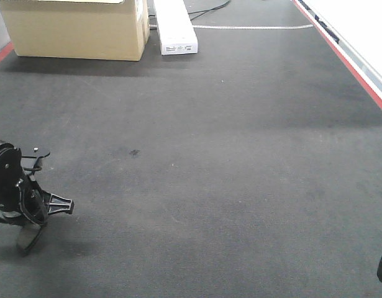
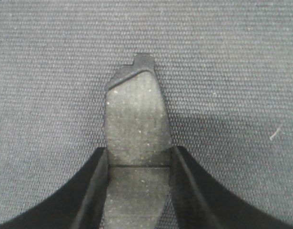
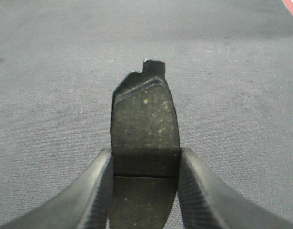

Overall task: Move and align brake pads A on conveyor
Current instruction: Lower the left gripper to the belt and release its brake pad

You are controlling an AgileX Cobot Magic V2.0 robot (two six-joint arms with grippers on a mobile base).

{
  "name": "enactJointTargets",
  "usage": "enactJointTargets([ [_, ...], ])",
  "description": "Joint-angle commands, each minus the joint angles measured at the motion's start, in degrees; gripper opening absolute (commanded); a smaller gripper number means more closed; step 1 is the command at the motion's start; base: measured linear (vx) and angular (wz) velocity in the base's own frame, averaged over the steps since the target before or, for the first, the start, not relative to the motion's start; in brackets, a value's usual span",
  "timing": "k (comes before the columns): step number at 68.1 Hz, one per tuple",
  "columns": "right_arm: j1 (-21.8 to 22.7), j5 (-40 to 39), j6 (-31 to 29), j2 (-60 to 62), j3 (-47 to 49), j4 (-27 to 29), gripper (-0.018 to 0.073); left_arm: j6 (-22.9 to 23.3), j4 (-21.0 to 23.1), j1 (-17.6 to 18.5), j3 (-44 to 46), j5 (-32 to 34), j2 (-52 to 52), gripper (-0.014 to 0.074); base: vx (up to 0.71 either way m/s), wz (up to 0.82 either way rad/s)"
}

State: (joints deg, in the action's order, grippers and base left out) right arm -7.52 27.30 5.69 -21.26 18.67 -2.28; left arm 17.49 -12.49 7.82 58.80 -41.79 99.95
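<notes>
A first brake pad [image 2: 136, 119] is held tight between the jaws of the left gripper [image 2: 139, 160], low over the conveyor [image 1: 228, 161] at the near left. A second brake pad [image 3: 145, 119] is pinched by the right gripper [image 3: 145, 160], likely to be lined up.

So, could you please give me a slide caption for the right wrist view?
Right gripper clamping a flat grey-brown brake pad over the dark textured conveyor belt.
</notes>
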Motion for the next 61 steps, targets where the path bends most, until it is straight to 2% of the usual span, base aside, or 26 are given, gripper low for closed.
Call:
enactJointTargets([
  [1,0.02,-5.53,-0.17,-0.31,1.81,-0.46,-0.0010,-0.11,-0.24,0.00,2.22,1.85,-2.10,0.0045,0.00,0.00],
  [8,0.02,-5.53,-0.17,-0.31,1.81,-0.46,-0.0010,-0.11,0.04,0.00,3.18,1.43,-2.10,0.0123,0.00,0.00],
  [24,0.02,-5.53,-0.17,-0.31,1.81,-0.46,-0.0010,-0.15,0.38,0.00,6.34,-0.03,-2.10,0.0375,0.00,0.00],
  [32,0.02,-5.53,-0.17,-0.31,1.81,-0.46,-0.0010,-0.15,0.38,0.00,8.02,-1.04,-2.17,0.0461,0.00,0.00],
  [45,0.02,-5.53,-0.17,-0.31,1.81,-0.46,-0.0010,-3.26,0.64,0.00,10.06,-2.91,-3.56,0.0500,0.00,0.00],
  [61,0.02,-5.53,-0.17,-0.31,1.81,-0.46,-0.0010,-5.07,0.41,0.00,9.99,1.32,-13.73,0.0500,0.00,0.00],
])
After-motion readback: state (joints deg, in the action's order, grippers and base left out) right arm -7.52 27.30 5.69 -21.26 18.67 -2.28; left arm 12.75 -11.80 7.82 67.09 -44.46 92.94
